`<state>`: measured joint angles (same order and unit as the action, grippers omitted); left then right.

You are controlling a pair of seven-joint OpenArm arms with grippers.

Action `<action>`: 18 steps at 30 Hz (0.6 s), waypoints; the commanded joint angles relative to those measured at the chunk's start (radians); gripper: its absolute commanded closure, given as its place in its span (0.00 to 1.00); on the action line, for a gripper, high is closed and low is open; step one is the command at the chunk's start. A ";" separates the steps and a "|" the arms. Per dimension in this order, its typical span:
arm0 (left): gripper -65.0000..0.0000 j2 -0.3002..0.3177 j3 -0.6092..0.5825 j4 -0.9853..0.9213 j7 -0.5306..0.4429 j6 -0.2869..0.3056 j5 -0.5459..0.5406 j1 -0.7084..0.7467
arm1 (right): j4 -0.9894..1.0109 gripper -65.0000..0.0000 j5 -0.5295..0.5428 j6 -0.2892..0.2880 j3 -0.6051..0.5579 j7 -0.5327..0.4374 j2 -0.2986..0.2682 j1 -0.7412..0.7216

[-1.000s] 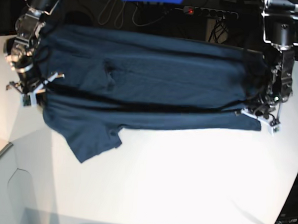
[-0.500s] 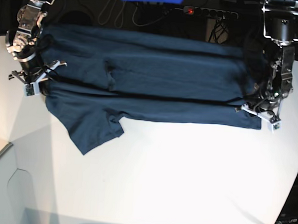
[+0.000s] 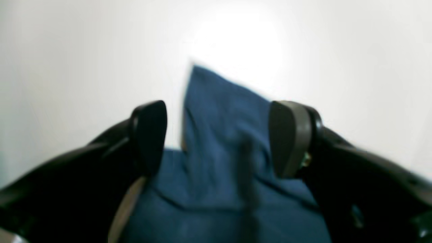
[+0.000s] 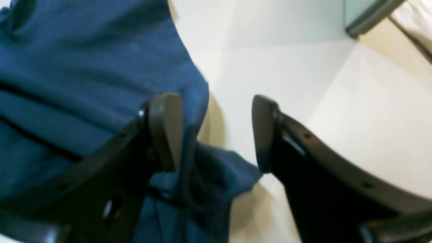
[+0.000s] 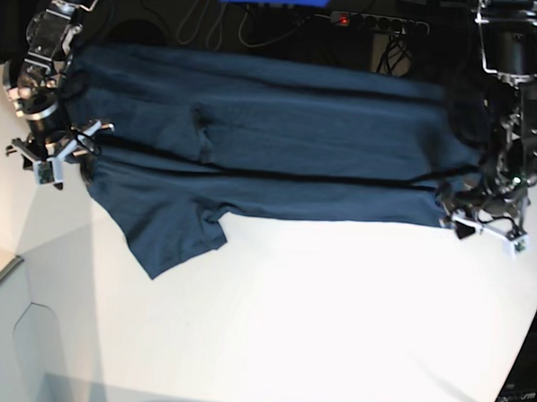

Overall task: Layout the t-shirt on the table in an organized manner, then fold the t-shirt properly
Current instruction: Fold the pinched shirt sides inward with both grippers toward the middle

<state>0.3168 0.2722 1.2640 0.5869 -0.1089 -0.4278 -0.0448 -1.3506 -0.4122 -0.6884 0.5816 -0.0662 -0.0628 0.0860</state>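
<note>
Both tools, left [image 5: 483,228] and right [image 5: 53,146], open, releasing the dark navy cloth t-shirt [image 5: 272,138] onto the white counter [image 5: 334,330]; lift clear without snagging cloth.

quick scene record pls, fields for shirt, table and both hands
shirt: dark navy t-shirt spread sideways along the far part of the table, long fold lines across it, one sleeve pointing toward the near side
table: white table, near half bare
left hand: left hand open, shirt corner lying between its jaws, not pinched
right hand: right hand open at the shirt's other end, cloth beside one finger
fold: not yet complete
</note>
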 commanded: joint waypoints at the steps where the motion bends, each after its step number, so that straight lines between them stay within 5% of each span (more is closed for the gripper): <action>1: 0.30 0.011 0.009 0.007 -0.012 -0.001 0.002 -0.016 | -0.017 0.50 0.019 -0.010 0.004 -0.025 -0.006 -0.024; 18: 0.31 0.014 0.005 -0.409 -0.021 -0.001 0.008 -0.274 | 0.003 0.50 0.012 -0.010 0.001 -0.024 0.033 -0.101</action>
<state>0.3161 0.2733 0.8398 0.5762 -0.1093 -0.4183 -0.2947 -1.3304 -0.4160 -0.6884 0.5816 -0.0628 -0.0189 0.0074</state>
